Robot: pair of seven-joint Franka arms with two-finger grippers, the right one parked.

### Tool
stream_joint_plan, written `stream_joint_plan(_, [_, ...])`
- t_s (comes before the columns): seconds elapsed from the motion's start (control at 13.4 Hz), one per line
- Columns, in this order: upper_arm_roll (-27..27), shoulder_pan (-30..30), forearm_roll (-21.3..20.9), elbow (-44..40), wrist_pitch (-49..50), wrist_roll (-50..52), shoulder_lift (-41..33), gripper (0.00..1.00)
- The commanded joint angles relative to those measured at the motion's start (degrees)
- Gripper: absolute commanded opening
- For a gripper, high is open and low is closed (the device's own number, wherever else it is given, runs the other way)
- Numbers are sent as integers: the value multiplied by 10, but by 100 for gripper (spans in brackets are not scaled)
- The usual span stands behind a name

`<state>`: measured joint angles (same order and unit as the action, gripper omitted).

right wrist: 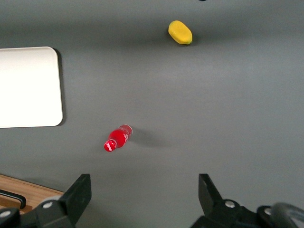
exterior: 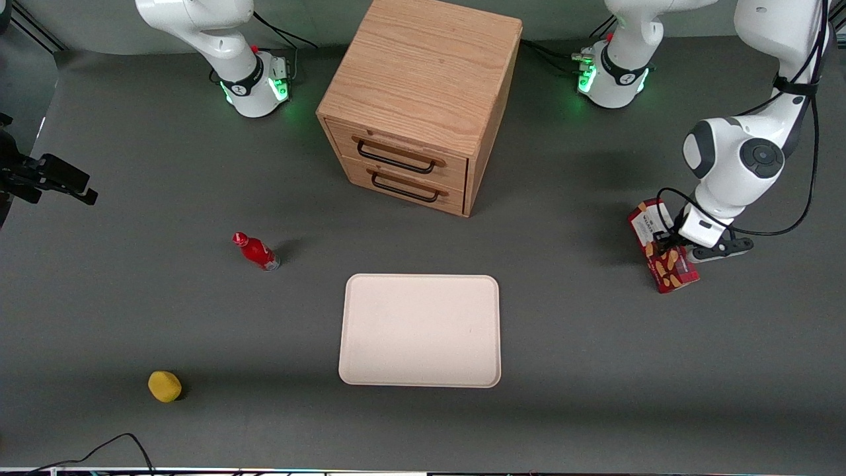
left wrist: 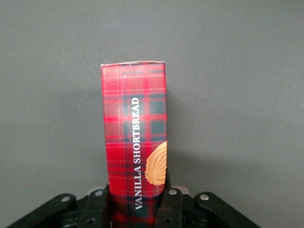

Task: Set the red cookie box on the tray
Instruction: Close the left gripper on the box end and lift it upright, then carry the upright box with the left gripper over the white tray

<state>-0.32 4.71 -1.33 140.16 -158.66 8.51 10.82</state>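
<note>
Gripping the red cookie box (exterior: 663,248) toward the working arm's end of the table, with the gripper (exterior: 669,239) closed around the carton's middle and the black fingers (left wrist: 172,205) pressed against both broad faces. Bent sharply at the elbow, with the white forearm dropping from above and the wrist angled down over the box. Seen in the wrist view as a plaid face lettered "VANILLA SHORTBREAD", a golden cookie printed at one edge, the carton (left wrist: 135,142) reaching out from between the fingers over bare grey table (left wrist: 237,71). Lying at a slant in the front view, white label end farther from the front camera, cookie-printed end nearer. Cannot tell whether resting on the table or lifted just off it.

Sitting well apart from the box, near the middle of the table and close to the front camera: the tray (exterior: 357,370), cream-white, flat, with nothing on it. Standing farther from the camera than the tray: a wooden cabinet (exterior: 423,73) with two drawers and dark handles facing the tray. Lying toward the parked arm's end: a small red bottle (exterior: 256,252), tipped at an angle, and nearer the camera a yellow rounded object (exterior: 164,386).
</note>
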Motion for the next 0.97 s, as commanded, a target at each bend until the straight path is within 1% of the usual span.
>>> stream_joint_plan(0.0, [0, 1, 4, -39, 128, -7, -54, 12])
stream_joint_plan(0.22, [0, 2, 4, -126, 296, -8, -84, 13])
stream_joint_plan(0.52, [-10, -9, 4, -296, 523, 2, -88, 13])
stream_joint_plan(0.75, [-34, -13, 4, -408, 648, 19, -87, 14])
stream_joint_plan(0.9, [-56, -14, 4, -475, 709, 34, -85, 13])
